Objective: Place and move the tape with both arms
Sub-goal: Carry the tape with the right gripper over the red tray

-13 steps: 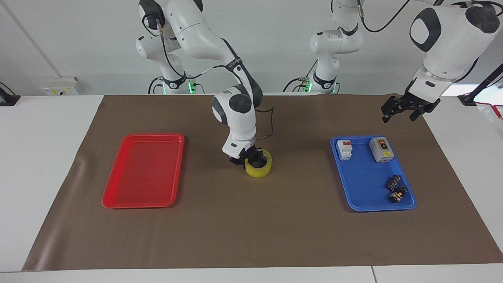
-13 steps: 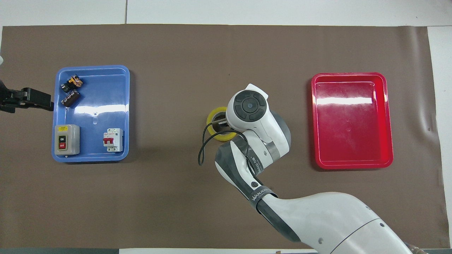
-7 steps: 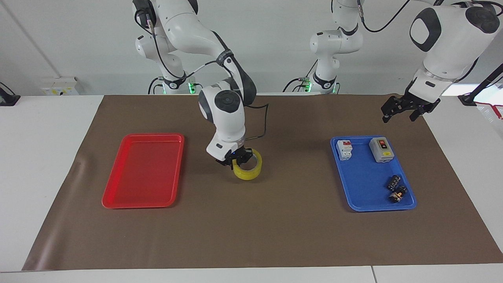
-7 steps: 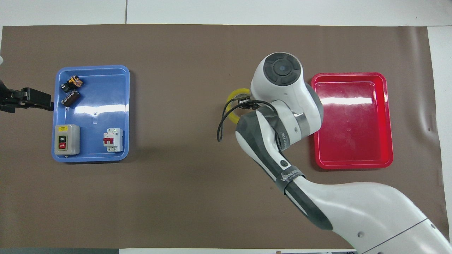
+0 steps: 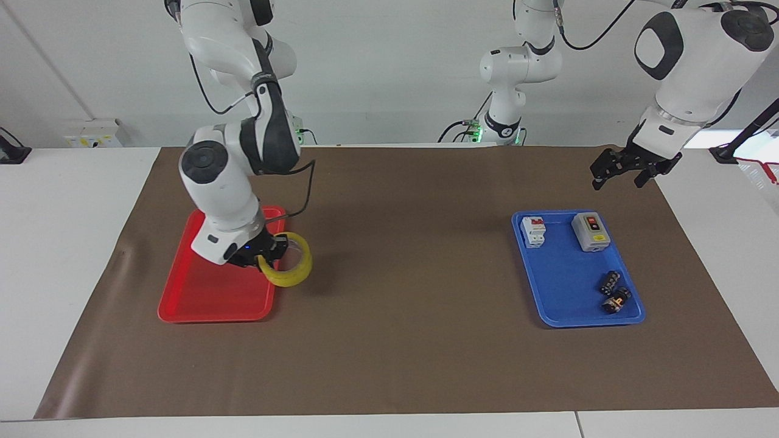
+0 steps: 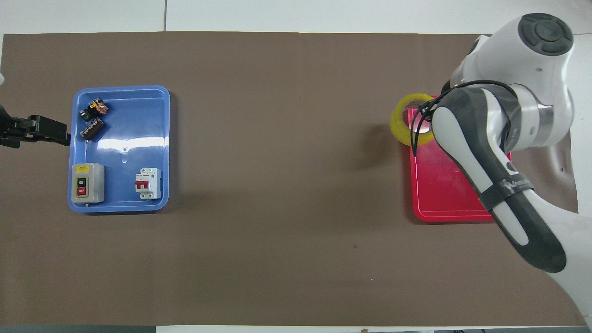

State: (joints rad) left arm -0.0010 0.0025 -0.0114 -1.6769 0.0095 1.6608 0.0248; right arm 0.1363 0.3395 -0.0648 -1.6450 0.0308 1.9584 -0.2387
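**Carrying the tape in over the red tray's rim**

Gripping the tape by its wall, the right gripper has its fingers shut on the roll, one inside the wide hole and one outside, and the roll hangs tilted in the air over the inner edge of the red tray. In the overhead view part of the roll shows over the brown mat just beside the tray, so the robot would do best to carry it well over the tray floor before lowering. A tilted roll let go from a height will likely roll or tip, so the wrist should level it and bring it close to the floor before the fingers part. The lift afterwards should go straight up, so the inner finger does not drag the core. The left gripper waits with its jaws spread, holding nothing, above the mat near the blue tray, which holds switches and small parts.
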